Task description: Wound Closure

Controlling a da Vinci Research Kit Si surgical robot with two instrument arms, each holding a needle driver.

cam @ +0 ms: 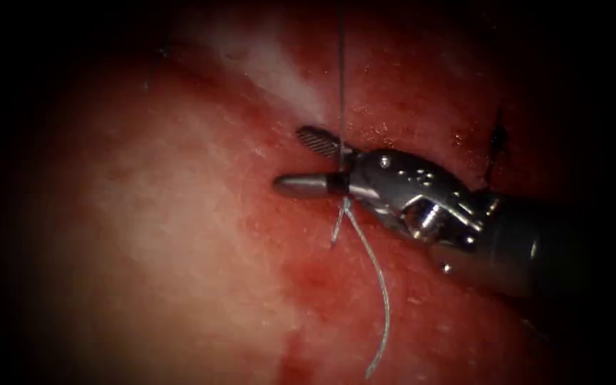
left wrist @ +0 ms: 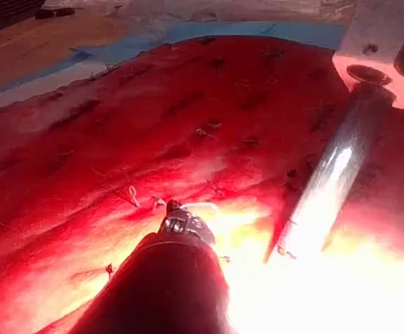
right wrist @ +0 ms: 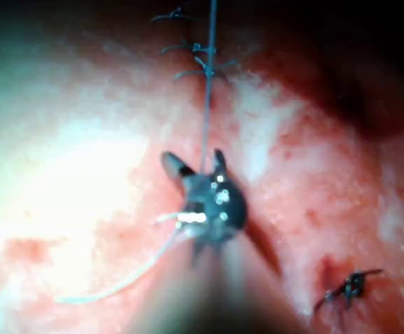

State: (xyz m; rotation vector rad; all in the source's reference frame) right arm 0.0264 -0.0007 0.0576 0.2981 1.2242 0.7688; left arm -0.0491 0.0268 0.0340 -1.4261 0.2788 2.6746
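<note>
- Reaching in from the right, right tool (cam: 315, 162) spreading its jaws wide around a taut thread (cam: 341, 78) rising straight up from the tissue (cam: 180, 235).
- Gripping nothing yet; loose thread tail (cam: 379, 285) trailing down over the tissue.
- Looking like thread trimming near a knot; calling for a clean closing across the strand.
- Left tool (left wrist: 182, 224) hovering over the tissue, jaws impossible to judge; needle not spotted.

taut thread (cam: 341, 85) between open right tool (cam: 306, 162) jaws — loose tail on tissue (cam: 144, 235)
</note>
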